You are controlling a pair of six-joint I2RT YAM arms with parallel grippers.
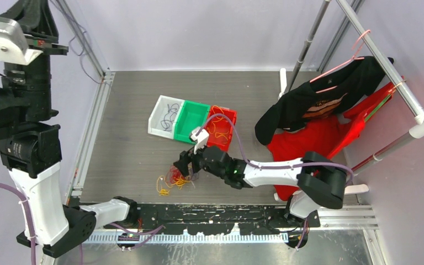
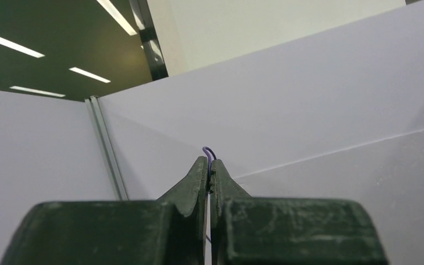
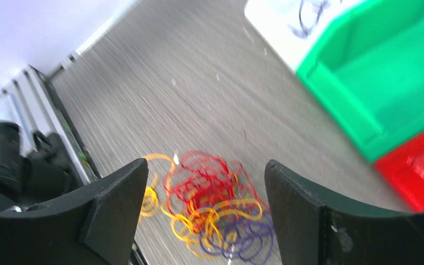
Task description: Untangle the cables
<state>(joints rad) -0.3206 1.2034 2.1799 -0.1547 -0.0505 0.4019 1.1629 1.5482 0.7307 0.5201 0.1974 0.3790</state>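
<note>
The cables lie as a loose tangle of red, orange-yellow and purple strands on the grey table near its front edge. In the right wrist view the tangle sits just below and between my right gripper's fingers. My right gripper is open and empty, held low over the tangle; it also shows in the top view. My left gripper is raised high, facing the lavender wall. It is shut on a thin purple strand that loops out just past its tips.
A white bin with dark purple strands, a green bin and a red bin with orange-yellow strands stand side by side behind the tangle. A black shirt and a red shirt hang on a rack at the right.
</note>
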